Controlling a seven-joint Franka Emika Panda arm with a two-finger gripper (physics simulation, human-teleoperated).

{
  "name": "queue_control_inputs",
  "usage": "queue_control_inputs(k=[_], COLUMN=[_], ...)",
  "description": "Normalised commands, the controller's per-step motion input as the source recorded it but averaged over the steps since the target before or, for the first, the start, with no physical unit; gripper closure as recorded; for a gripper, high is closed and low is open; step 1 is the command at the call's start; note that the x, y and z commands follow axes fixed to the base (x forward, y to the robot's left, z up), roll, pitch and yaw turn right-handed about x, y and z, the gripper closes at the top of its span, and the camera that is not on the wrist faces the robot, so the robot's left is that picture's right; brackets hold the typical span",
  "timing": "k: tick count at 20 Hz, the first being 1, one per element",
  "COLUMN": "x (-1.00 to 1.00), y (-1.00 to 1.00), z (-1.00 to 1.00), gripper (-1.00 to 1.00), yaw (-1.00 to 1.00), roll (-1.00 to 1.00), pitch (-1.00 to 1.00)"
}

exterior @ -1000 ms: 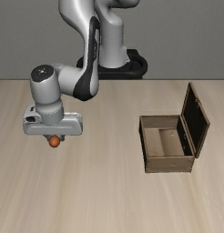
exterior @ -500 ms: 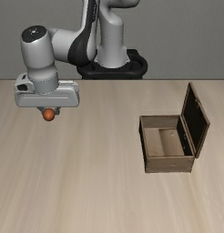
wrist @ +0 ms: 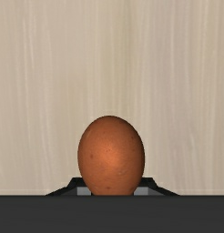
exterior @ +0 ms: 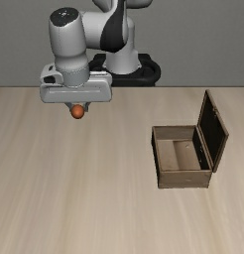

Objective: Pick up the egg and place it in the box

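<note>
One egg point(exterior: 77, 111) (brown) hangs clamped in the tool point(exterior: 77, 108) above the surface point(exterior: 55, 198), at the exterior view's left of the box point(exterior: 183, 181).

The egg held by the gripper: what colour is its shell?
The egg is reddish brown, faintly mottled; the wrist view shows it best.

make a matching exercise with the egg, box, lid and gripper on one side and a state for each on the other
Things:
1 egg
2 box
3 lid
4 gripper

States:
a shut on the egg
b raised, standing along the box's edge
c open and empty, at the exterior view's right
d orange-brown, held in the air

Pairs: 1-d, 2-c, 3-b, 4-a
</note>
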Motion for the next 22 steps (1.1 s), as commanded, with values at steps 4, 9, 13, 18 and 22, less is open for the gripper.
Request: queue_control_inputs(k=[4, 9, 13, 18, 22], x=[0.0, 0.0, 0.0, 0.0, 0.0], y=[1.0, 1.0, 1.0, 1.0, 0.75], z=[0.0, 0.0, 0.0, 0.0, 0.0], gripper=[1.0, 1.0, 1.0, 1.0, -1.0], yaw=[0.0, 0.0, 0.0, 0.0, 0.0], roll=[0.0, 0.0, 0.0, 0.0, 0.0], pitch=[0.0, 0.0, 0.0, 0.0, 0.0])
